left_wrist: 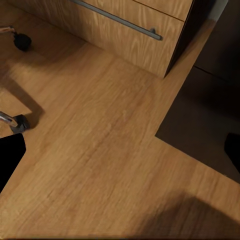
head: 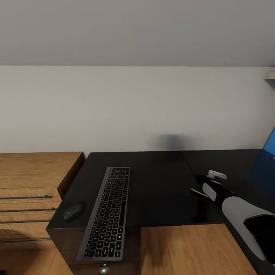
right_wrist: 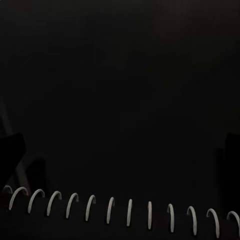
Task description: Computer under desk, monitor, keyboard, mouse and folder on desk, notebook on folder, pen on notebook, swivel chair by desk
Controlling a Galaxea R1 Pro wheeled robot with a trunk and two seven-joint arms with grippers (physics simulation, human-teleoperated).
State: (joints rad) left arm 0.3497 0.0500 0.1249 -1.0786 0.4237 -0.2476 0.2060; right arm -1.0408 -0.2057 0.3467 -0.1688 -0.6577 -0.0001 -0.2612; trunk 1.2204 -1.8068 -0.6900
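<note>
Over the right part of the desk [head: 160, 183], close before the right gripper [head: 201, 185]: the white spiral binding of the notebook [right_wrist: 129, 210], black cover running away into the dark. Hard to tell from these views whether the claw is clamped on it or only poised around it; dark finger shapes at both sides of the wrist picture, nothing more certain. Farther right, at the picture's edge, a slab of bright blue, the monitor screen, raised off the top and mirrored in the gloss. Across the desk to the left, keyboard [head: 107, 214] lying lengthwise with its near end past the desk edge, mouse [head: 73, 211] just beside it on the corner next to the wooden drawer cabinet [head: 34, 183].

Looks like the notebook step. Next move calls for a sure hold on the cover, then a carry toward the folder and a flat set-down squarely on it.

Right arm reaching forward low over the top, wrist turned inward. Left gripper [left_wrist: 121, 151] spread wide and empty, pointed down at the wooden floor [left_wrist: 100, 150], near the swivel chair's casters [left_wrist: 20, 41].
</note>
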